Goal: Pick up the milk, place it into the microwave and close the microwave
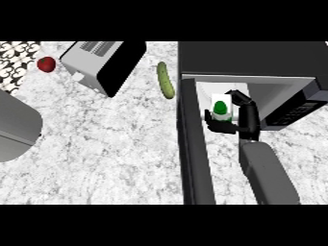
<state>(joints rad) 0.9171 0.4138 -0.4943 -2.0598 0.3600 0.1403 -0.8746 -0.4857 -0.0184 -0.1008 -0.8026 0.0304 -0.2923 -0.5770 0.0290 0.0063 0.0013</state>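
From above, the right hand point(236, 117) is curled round the milk point(221, 108), thumb on one side and fingers on the other, holding it just inside the open microwave point(266, 62). The microwave door point(195, 144) swings out toward me. A cucumber point(166, 80) lies on the counter point(109, 144) nearby.

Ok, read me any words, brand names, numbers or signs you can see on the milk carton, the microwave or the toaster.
No text can be read anywhere.
milk carton, held by the right hand: only a green oval mark on white, no letters to make out.
microwave: its control panel shows rows of light specks, too small to read.
toaster: no label shows.
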